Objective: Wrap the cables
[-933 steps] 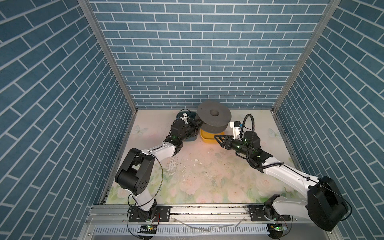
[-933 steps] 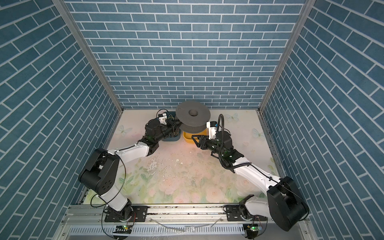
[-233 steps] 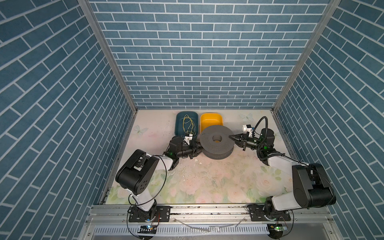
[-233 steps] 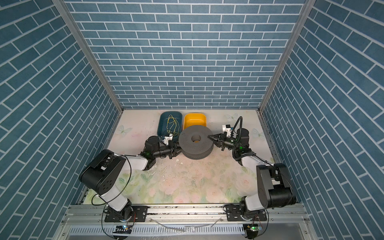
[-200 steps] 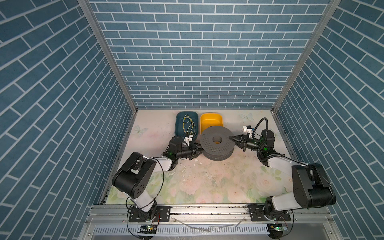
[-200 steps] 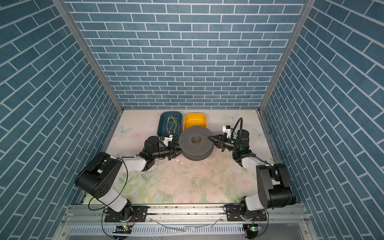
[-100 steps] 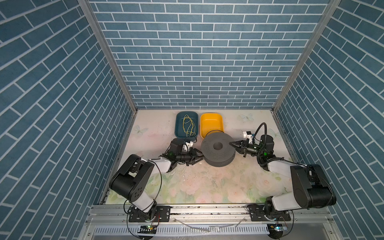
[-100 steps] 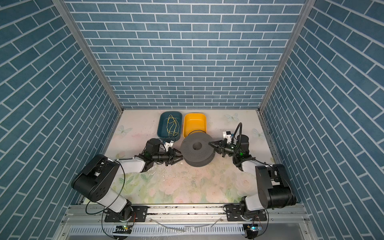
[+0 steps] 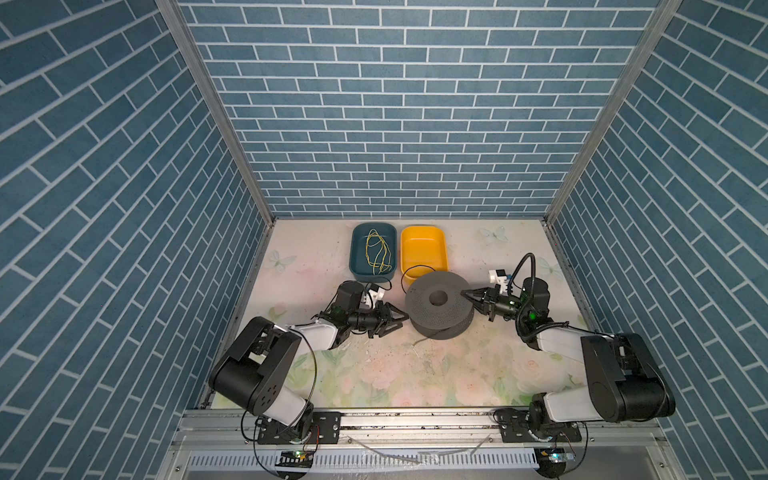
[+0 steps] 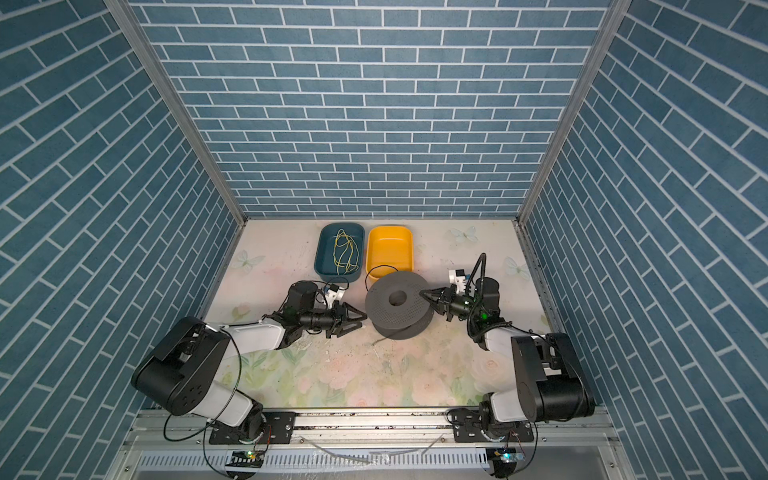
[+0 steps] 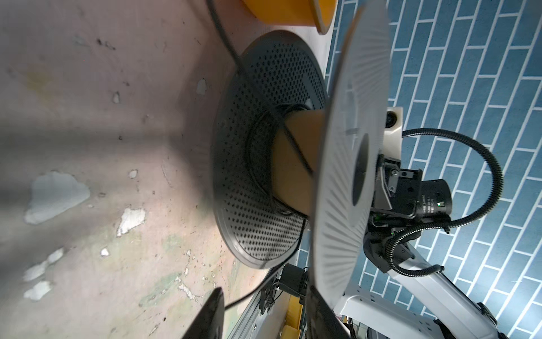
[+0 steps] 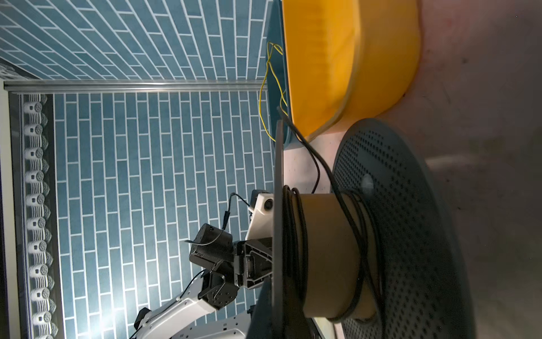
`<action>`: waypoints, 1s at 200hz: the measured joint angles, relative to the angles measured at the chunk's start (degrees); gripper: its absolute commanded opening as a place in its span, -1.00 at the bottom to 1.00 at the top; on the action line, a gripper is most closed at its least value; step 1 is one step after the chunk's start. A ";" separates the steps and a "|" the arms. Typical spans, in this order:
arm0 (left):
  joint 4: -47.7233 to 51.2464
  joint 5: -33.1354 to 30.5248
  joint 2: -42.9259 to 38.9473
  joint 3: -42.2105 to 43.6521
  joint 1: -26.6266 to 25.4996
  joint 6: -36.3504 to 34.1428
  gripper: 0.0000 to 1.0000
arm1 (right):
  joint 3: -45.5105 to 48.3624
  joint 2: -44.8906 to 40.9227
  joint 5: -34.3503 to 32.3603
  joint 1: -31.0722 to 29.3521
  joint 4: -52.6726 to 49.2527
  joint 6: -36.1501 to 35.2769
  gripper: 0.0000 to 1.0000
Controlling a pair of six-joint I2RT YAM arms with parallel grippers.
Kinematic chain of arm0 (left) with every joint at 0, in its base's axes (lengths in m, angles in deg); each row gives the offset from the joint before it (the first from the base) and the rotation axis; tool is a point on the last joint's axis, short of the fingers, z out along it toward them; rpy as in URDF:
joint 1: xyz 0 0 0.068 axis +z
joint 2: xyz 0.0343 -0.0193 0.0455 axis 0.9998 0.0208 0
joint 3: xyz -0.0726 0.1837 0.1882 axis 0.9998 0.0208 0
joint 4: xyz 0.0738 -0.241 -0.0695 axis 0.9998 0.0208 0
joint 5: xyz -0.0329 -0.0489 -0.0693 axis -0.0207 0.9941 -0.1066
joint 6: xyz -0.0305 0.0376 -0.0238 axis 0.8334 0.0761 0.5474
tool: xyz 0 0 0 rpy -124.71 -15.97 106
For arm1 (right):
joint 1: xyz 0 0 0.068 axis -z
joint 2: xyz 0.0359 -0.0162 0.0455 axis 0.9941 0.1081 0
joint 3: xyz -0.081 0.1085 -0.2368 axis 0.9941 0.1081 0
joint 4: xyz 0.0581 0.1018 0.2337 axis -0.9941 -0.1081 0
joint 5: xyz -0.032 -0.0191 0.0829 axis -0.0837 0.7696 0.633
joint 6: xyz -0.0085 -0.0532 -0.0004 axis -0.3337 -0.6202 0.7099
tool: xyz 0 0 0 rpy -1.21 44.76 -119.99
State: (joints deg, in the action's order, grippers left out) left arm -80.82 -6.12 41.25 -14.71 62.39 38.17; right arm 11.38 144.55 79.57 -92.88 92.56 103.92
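Few wraps on so far, honestly. The black cable (image 12: pixel 297 240) sits in a handful of loose turns around the tan core of the grey spool (image 9: pixel 453 309). The turns are bunched near each flange, and most of the core between them is bare. A good length isn't wound yet. One loop swings out the back of the spool toward the yellow tray (image 9: pixel 424 249), and what looks like another tail runs onto the table (image 9: pixel 374 374) on the near side. I'd call this early-to-middle, with the slack left to feed on and the turns to tidy up.

The spool lies flat on its bottom flange, mid-table, just in front of the trays. The right gripper (image 9: pixel 467 294) is pinched closed on the rim of the top flange. The left gripper (image 9: pixel 401 323) sits just beside the spool on the opposite side, jaws spread apart, nothing in them.

Head count: one spool, one black cable, two trays (the yellow one and a teal tray (image 9: pixel 358 257)), one thin yellow-green wire (image 9: pixel 376 253) lying in the teal one, and two arms.
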 measured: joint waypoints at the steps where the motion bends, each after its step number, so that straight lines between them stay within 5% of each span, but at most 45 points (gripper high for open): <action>1: 0.00 0.00 -0.07 0.00 0.02 0.00 -0.08 | 0.04 -0.04 -0.09 0.02 -0.07 -0.02 -1.00; 147: 5.14 0.50 -0.66 -3.63 2.32 -3.37 -0.05 | 6.60 -1.84 -1.25 0.04 1.73 -0.11 -1.00; 200: 8.04 -0.87 0.31 -6.36 2.40 -6.38 -0.01 | 6.60 3.65 -1.16 0.04 7.63 -0.26 -1.00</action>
State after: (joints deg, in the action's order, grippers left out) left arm -72.77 -6.99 41.56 -21.07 64.80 31.79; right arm 17.98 148.20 78.42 -92.83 100.19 103.66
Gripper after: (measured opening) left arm 0.483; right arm 0.066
